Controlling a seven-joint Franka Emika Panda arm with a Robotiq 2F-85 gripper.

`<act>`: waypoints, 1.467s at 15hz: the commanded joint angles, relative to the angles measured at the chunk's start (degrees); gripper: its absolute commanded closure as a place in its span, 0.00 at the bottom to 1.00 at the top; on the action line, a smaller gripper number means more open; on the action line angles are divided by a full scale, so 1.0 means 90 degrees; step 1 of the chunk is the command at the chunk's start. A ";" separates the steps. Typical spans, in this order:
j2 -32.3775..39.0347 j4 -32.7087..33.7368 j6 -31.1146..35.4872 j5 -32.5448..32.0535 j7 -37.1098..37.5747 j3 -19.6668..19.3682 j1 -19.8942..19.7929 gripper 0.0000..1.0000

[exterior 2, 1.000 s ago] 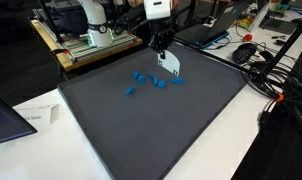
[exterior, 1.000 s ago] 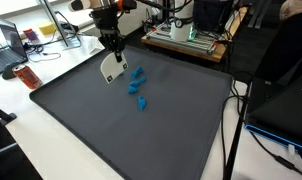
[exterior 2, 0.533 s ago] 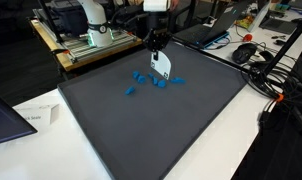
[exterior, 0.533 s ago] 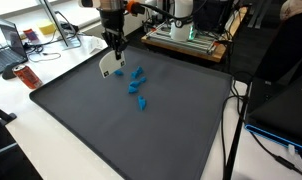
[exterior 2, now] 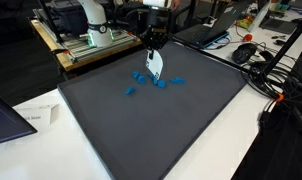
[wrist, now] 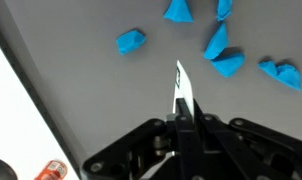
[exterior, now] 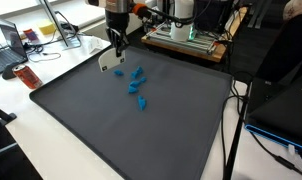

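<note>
Because the white card [wrist: 181, 88] is so thin, the gripper [wrist: 182, 122] is clamped almost fully together on the card's upper edge. In the wrist view the card shows only edge-on, a narrow sliver pointing away from the fingers. Held by that one edge, it hangs below the pincer with its face free. In an exterior view the card [exterior: 111, 62] slants rather than hanging plumb, and it looks lifted clear of the dark mat [exterior: 121, 130], though I cannot rule out a light touch at its lower corner. Just beyond the card's free edge lie the blue scraps [wrist: 223, 52], loosely scattered on the mat and apart from the card. Farther out, the mat rests on a white table [exterior: 31, 125], where a red container [exterior: 27, 75] lies near the mat's corner.
</note>
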 commanded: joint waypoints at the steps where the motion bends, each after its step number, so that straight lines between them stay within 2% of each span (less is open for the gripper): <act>1: -0.0030 0.0041 -0.0519 -0.0618 0.1312 -0.0100 0.0266 0.99; 5: 0.0132 0.0315 -0.1624 -0.0850 0.2478 0.0006 0.0437 0.99; 10: 0.0091 0.0402 -0.2593 -0.0799 0.3193 0.0159 0.0540 0.99; 15: 0.0218 0.0567 -0.2903 -0.0863 0.3901 0.0264 0.0589 0.99; 22: 0.0919 0.1310 -0.3363 -0.1592 0.5110 0.0330 0.0939 0.99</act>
